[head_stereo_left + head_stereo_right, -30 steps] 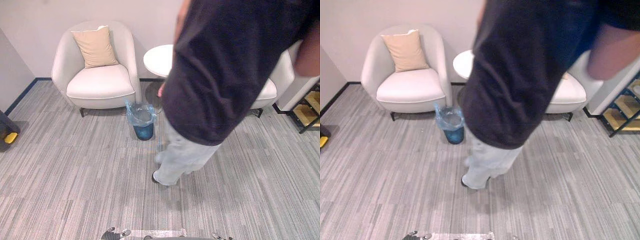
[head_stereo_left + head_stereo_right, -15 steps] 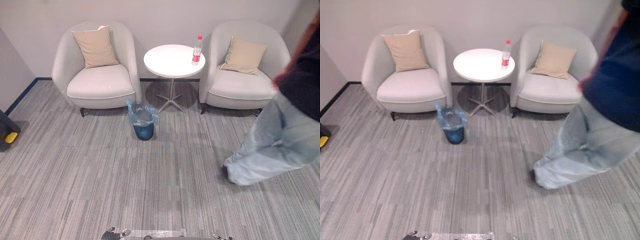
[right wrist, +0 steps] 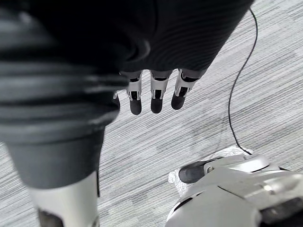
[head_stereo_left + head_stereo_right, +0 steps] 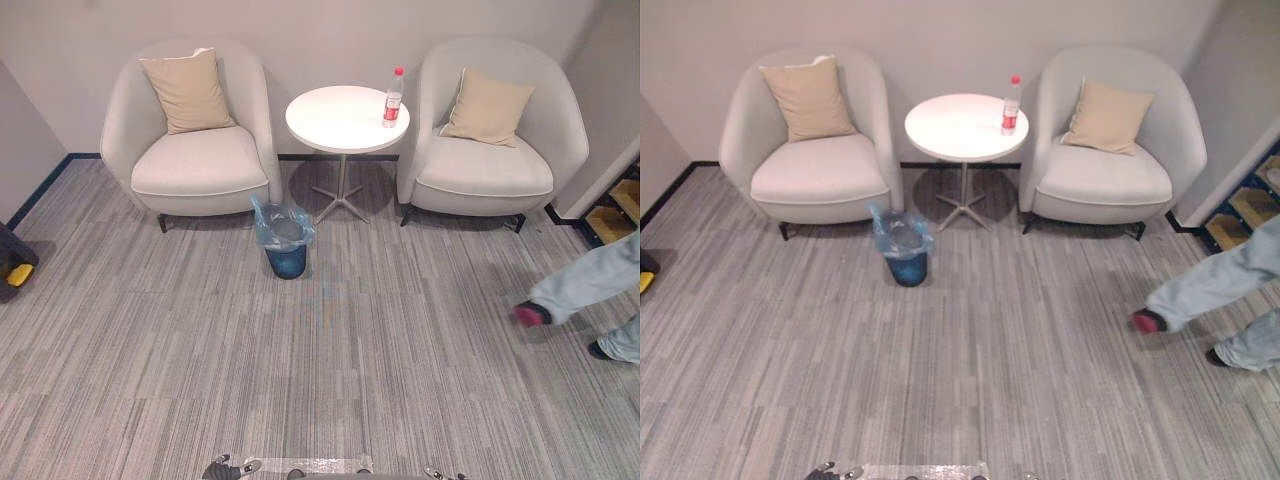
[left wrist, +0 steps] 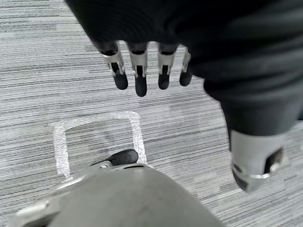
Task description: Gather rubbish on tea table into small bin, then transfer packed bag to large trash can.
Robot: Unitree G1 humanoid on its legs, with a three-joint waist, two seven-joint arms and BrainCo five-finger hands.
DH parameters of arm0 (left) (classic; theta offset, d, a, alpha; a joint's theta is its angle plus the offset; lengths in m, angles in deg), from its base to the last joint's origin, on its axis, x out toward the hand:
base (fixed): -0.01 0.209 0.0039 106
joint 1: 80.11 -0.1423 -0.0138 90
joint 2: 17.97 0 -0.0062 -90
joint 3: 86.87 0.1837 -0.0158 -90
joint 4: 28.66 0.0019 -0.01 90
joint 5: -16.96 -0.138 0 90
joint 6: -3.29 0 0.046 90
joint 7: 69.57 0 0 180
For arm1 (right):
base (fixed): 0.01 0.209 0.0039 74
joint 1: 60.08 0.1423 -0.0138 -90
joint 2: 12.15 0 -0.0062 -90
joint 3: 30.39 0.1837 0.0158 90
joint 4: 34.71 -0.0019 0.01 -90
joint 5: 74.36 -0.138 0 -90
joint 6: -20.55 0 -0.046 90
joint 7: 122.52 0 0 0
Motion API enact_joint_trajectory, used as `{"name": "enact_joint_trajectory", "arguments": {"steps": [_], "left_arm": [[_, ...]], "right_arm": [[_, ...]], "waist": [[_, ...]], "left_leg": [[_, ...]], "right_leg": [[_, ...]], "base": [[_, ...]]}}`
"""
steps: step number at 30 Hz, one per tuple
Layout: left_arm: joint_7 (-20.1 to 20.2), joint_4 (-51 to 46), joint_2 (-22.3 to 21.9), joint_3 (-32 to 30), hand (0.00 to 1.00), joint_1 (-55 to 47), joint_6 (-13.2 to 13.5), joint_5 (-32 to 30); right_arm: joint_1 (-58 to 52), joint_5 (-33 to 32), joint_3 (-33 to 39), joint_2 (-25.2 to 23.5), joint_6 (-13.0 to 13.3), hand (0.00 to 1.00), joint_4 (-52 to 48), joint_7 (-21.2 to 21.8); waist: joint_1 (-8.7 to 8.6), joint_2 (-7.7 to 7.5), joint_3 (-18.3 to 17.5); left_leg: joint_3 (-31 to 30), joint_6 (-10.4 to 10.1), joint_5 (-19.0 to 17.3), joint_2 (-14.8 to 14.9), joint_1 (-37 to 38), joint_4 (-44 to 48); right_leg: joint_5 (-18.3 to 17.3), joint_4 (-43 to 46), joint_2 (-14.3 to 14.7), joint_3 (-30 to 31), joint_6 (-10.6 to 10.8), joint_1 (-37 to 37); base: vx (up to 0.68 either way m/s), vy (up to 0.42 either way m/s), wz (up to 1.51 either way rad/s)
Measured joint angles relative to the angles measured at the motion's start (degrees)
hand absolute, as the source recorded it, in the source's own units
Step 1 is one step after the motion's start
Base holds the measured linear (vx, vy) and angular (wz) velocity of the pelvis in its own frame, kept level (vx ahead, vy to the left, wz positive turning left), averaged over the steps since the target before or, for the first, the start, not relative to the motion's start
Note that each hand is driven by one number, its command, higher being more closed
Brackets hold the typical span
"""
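The left robot hand (image 5: 140, 78) hangs over the grey carpet floor (image 4: 330, 360). Its fingers are straight and loose, and it is empty. The right robot hand (image 3: 156, 94) hangs the same way, loose and empty too.

Far away by the wall, a round white desk (image 4: 335, 122) stands between the left armchair (image 4: 190, 160) and the right armchair (image 4: 490, 175). A plastic bottle (image 4: 394, 98) with a red cap stands upright near the right edge of the desk. The small blue bin (image 4: 287, 252), lined with a blue bag, sits on the floor just beside the left armchair, nearer than the desk. A person's legs (image 4: 585, 285) in light jeans are at the right.
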Motion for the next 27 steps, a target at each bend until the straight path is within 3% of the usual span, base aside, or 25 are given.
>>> {"name": "enact_joint_trajectory", "arguments": {"steps": [5,11,15,19,22,23,27], "left_arm": [[0.00,-0.03,0.07,0.01,0.00,0.37,-0.02,0.02],[-0.02,-0.01,0.21,0.13,0.00,1.31,-0.12,0.60],[-0.08,-0.23,0.15,0.66,0.00,3.56,-0.04,1.13],[-0.04,-0.72,-0.02,0.42,0.00,4.31,0.06,1.21],[-0.04,-2.47,-0.33,-2.93,0.00,5.03,0.02,2.03],[-0.10,-3.45,-1.00,-5.00,0.00,4.83,0.12,2.86],[-0.27,-4.66,-2.04,-6.79,0.00,4.27,0.87,4.82]], "right_arm": [[0.00,-0.01,0.48,0.00,-0.02,0.00,0.00,0.42],[0.81,-0.08,-0.11,0.07,-0.01,0.00,-1.16,0.69],[0.91,-0.07,-0.08,-0.03,0.05,0.00,-1.71,0.83],[-0.17,-0.59,-0.04,-0.04,0.67,0.00,-2.81,0.80],[-0.31,-1.97,-0.06,0.13,0.76,0.00,-3.41,0.71],[0.00,-2.60,-0.09,0.49,0.83,0.00,-3.78,0.45],[-0.10,-2.61,-0.09,1.04,0.97,0.00,-3.92,-0.21]], "waist": [[-0.13,-0.18,0.08],[-0.14,0.20,0.69],[-0.83,0.36,1.30],[-0.90,0.85,1.91],[-0.71,1.10,3.55],[0.27,1.83,4.59],[0.48,2.41,4.98]], "left_leg": [[0.97,0.02,-0.06,0.09,-0.88,0.06],[8.76,-0.49,-0.74,1.64,-1.99,0.38],[9.86,-1.61,-2.83,3.08,-2.96,4.24],[8.65,-3.56,-9.67,7.28,-7.15,17.62],[8.60,-3.21,-10.87,12.19,-15.97,39.73],[8.42,-2.86,-11.26,14.07,-19.11,47.68],[8.03,-3.39,-12.75,12.96,-22.97,46.50]], "right_leg": [[0.36,0.02,0.10,1.11,-0.14,-1.25],[1.71,1.41,1.56,7.32,-0.34,-6.04],[-1.31,6.19,0.76,0.85,-1.02,-7.89],[-4.44,8.45,1.71,-3.02,-2.77,-6.93],[-4.86,10.18,2.69,-3.07,-3.88,-5.16],[-5.70,11.10,2.93,-2.49,-4.87,-3.89],[-7.49,11.11,1.37,-0.82,-5.57,-1.88]], "base": [[-0.01,-0.017,-0.10],[-0.02,-0.025,-0.67],[0.01,-0.082,-0.14],[0.06,-0.137,0.13],[0.13,-0.134,-0.02],[0.18,-0.078,-0.22],[0.14,0.043,-0.18]]}}
